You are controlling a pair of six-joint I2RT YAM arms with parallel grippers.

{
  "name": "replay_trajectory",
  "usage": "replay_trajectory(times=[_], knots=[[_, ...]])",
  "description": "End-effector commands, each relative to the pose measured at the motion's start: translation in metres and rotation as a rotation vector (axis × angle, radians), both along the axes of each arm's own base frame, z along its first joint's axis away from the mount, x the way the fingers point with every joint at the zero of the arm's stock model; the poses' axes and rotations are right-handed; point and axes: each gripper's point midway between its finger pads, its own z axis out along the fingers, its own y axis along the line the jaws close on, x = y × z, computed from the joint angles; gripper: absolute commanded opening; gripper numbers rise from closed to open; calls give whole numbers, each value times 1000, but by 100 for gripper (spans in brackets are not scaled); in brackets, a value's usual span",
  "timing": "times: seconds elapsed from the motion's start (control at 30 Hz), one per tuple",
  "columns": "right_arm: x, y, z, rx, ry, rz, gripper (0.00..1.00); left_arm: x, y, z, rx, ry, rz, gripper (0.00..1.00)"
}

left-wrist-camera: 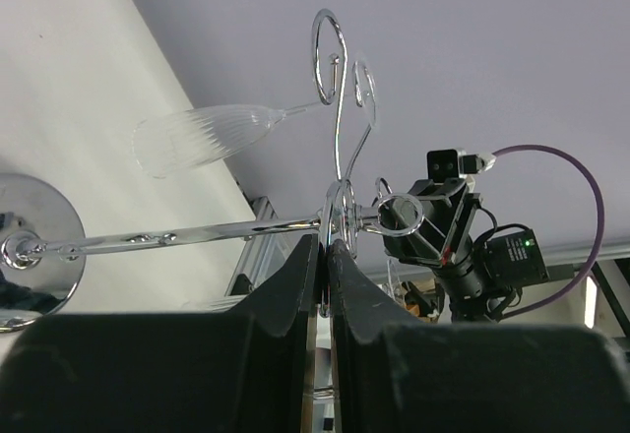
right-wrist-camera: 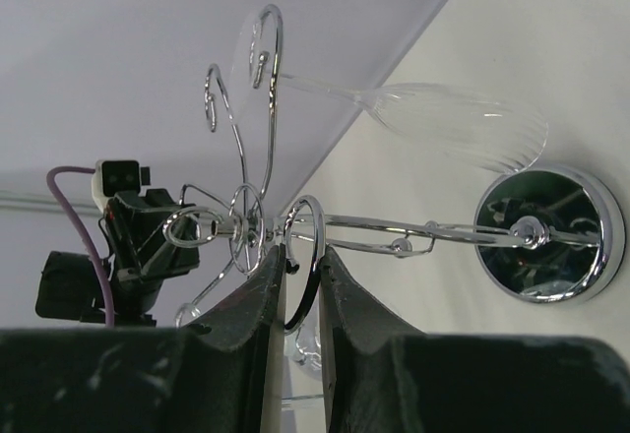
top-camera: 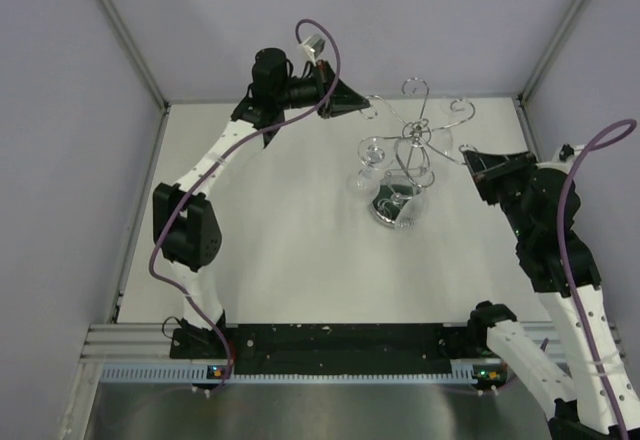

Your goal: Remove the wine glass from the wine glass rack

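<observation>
1. Left claw [left-wrist-camera: 325,246]: jaws pinched nearly together on a thin scroll arm of the wine glass rack [left-wrist-camera: 197,234]; the wire sits right between the fingertips. It holds the rack, not the glass.
2. Right claw [right-wrist-camera: 300,256]: jaws narrow, with a chrome loop of the rack threaded through the gap. It looks clamped on that loop from the opposite side. From above, the two claws face each other across the rack's crown.
3. Wine glass [left-wrist-camera: 207,138]: hangs upside down from a tall scroll arm, stem caught in the curl, bowl pointing toward the mirrored base. Neither claw touches it. From above it sits on the left-arm side of the central post, over the table [top-camera: 280,240].
4. Step in hand (judgement): moving the rack with both claws. Removal of the glass has not begun.
5. Next move calls for (judgement): one claw lets go of the wire, opens wide and goes to the stem just under the curl. The left looks nearer. The other claw holds the rack down.
6. The glass should then slide out along the open end of the curl, not be pulled straight off.
7. Risk: the stem is thin and nearly see-through, so it is easy to misjudge. A snag on the curl could tip the rack.
</observation>
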Motion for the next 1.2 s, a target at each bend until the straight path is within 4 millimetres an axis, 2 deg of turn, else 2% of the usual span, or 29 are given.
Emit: replay_trajectory(times=[0.0,0.23,0.4,0.8,1.17], knots=[[-2,26,69,36,-206,140,0,-56,19,96,-122,-255,-47,0],[3,44,75,11,-214,175,0,-59,38,95,-106,-260,-9,0],[9,59,72,1,-202,205,0,-66,51,95,-101,-263,16,0],[14,98,67,-10,-186,277,0,-79,97,83,-74,-258,110,0],[14,112,64,-26,-178,299,0,-88,106,69,-59,-248,140,0]])
